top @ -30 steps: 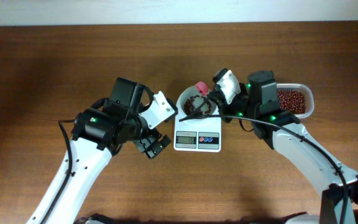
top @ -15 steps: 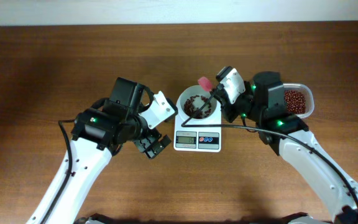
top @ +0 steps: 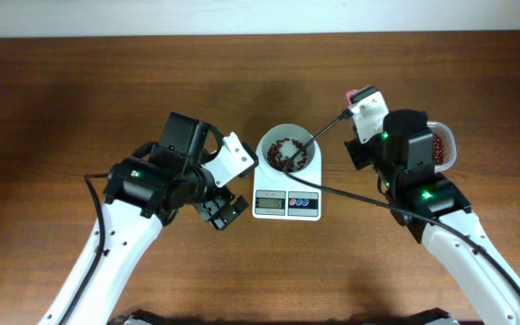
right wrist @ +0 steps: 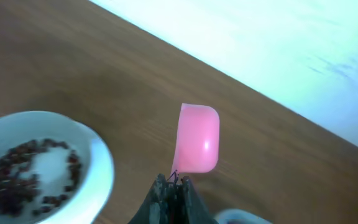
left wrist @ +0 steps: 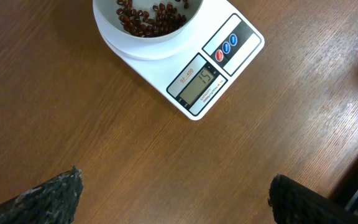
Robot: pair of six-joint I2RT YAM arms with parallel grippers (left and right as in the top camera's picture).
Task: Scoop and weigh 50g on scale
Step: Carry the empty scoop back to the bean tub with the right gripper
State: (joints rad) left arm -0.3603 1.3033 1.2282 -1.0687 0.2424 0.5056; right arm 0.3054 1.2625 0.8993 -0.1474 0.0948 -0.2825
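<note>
On the brown wooden table (top: 79, 90), a white rectangular digital kitchen scale (top: 286, 205) sits near the centre, its grey display and blue and red buttons toward 6 o'clock and a round white bowl (top: 265, 144) on top toward 12 o'clock. A loose layer of small dark red-brown beans (top: 283, 152) lies in the bowl, covering only part of its floor. The left gripper (top: 224, 211) hangs at about 8 o'clock from the scale, just beside it and apart from it, with its jaws spread wide and nothing between them. In the left wrist view the two dark fingertips (left wrist: 58, 193) frame bare wood, and the scale and beans lie beyond them toward 12 o'clock, well outside the gap. The right gripper (top: 360, 97) is at about 2 o'clock from the bowl, clear of its rim, with its jaws clamped on the handle of a pink plastic measuring spoon (right wrist: 197, 138). In the right wrist view the spoon's cup stands above the table, and the bowl of beans lies at about 8 o'clock from it. A clear rounded plastic tub (top: 447, 144) holding more beans sits at 3 o'clock from the bowl, mostly hidden under the right arm.
</note>
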